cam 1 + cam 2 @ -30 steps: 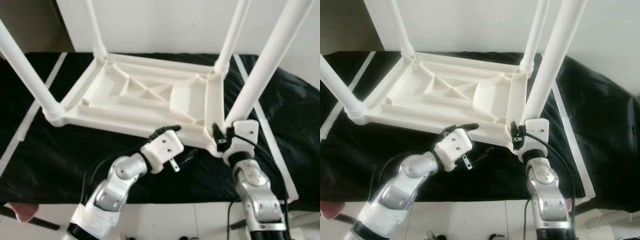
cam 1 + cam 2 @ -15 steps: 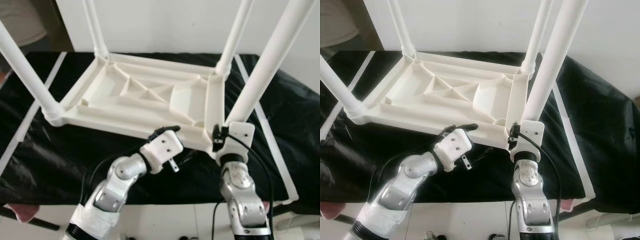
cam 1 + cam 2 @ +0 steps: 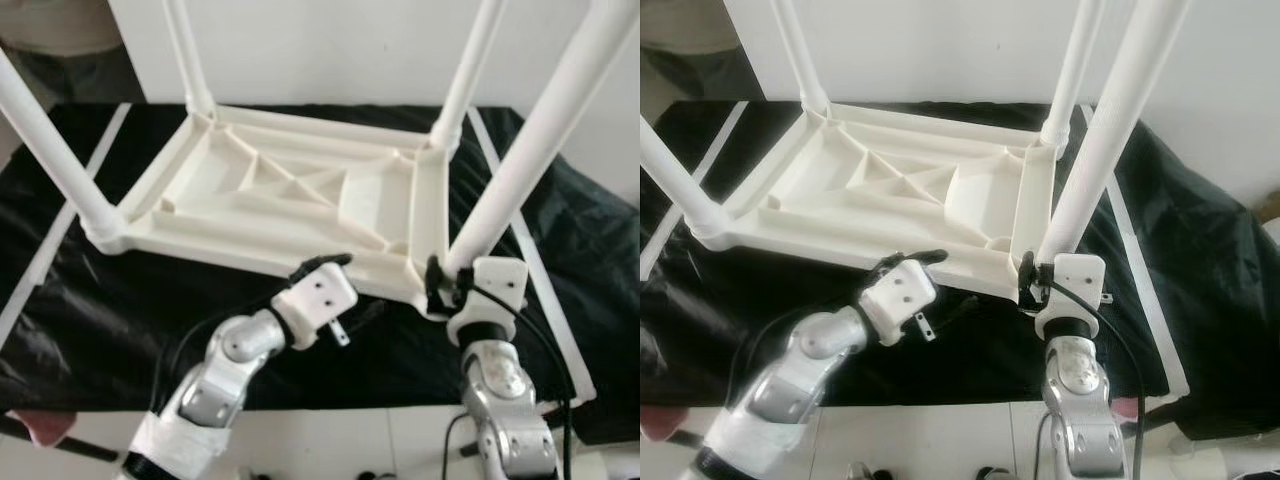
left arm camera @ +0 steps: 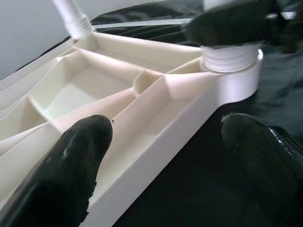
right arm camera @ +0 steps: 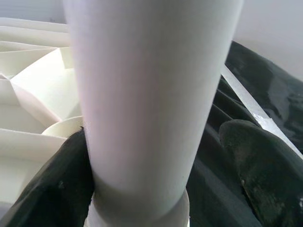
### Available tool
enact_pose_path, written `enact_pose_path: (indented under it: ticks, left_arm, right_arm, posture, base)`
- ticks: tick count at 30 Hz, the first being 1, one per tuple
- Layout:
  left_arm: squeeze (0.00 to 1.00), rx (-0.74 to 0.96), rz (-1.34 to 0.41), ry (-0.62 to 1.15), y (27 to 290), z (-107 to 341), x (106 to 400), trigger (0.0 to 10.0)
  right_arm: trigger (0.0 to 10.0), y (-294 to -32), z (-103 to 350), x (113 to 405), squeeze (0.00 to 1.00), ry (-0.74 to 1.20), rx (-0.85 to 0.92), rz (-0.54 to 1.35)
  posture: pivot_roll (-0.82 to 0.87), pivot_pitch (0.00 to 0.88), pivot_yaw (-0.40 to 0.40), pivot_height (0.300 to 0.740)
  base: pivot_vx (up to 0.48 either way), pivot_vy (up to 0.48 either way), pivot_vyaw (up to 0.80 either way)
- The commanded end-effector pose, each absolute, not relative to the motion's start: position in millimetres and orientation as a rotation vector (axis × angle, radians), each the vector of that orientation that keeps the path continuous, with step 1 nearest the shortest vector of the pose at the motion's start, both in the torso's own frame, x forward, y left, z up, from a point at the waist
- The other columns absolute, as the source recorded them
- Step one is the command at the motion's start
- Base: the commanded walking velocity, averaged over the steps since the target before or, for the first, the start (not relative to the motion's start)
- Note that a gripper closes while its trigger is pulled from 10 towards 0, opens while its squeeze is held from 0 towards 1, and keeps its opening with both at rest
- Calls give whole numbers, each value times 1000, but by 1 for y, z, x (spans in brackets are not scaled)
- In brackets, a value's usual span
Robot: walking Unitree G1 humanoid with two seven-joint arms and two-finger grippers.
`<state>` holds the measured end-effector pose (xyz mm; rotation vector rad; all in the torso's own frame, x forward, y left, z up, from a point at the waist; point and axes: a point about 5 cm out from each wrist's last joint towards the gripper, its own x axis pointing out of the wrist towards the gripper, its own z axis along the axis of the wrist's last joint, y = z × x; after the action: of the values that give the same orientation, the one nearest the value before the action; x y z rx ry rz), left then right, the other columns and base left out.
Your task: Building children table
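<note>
Our right tool (image 3: 447, 283) sits around the near white leg (image 5: 142, 104), one finger touching. Our left tool (image 4: 165, 156) gapes wide over the upside-down table (image 3: 290, 190) rim.

A black cloth (image 3: 90, 300) with white strips (image 3: 540, 270), perhaps tape, fronts a white wall (image 3: 330, 50).

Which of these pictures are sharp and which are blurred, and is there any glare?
Both eye views are sharp, but the white table frame looks washed out against the black cloth. In the left wrist view the black fingers are soft. In the right wrist view the near leg is blurred.
</note>
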<state>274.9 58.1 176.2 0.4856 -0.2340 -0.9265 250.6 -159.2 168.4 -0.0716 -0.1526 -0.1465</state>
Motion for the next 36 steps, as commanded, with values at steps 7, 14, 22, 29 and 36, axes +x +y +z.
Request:
enact_pose_path:
  ticks: [7,14,22,29,36]
  left_arm:
    - [0,390,-958,-239,63,189,268,10000]
    - [0,345,-1010,-209,69,193,258,10000]
    - [0,335,-985,-239,70,204,259,10000]
    - [0,289,-983,-241,69,209,257,10000]
    - [0,271,-1049,-170,63,191,248,10000]
  right_arm:
    - [10000,-160,165,226,0,-157,-78,-55]
    - [10000,-163,158,213,0,-135,-82,18]
    - [10000,-153,150,201,0,-116,-101,165]
    - [10000,-157,148,201,0,-116,-91,169]
    - [10000,-175,155,205,0,-156,-153,121]
  posture:
    - [-123,171,-11,740]
    - [-125,175,-9,740]
    - [-128,174,-17,740]
    - [-131,171,-23,740]
    - [-136,165,-25,740]
  base:
    - [0,0,0]
    - [0,0,0]
    - [0,0,0]
    - [0,0,0]
    - [0,0,0]
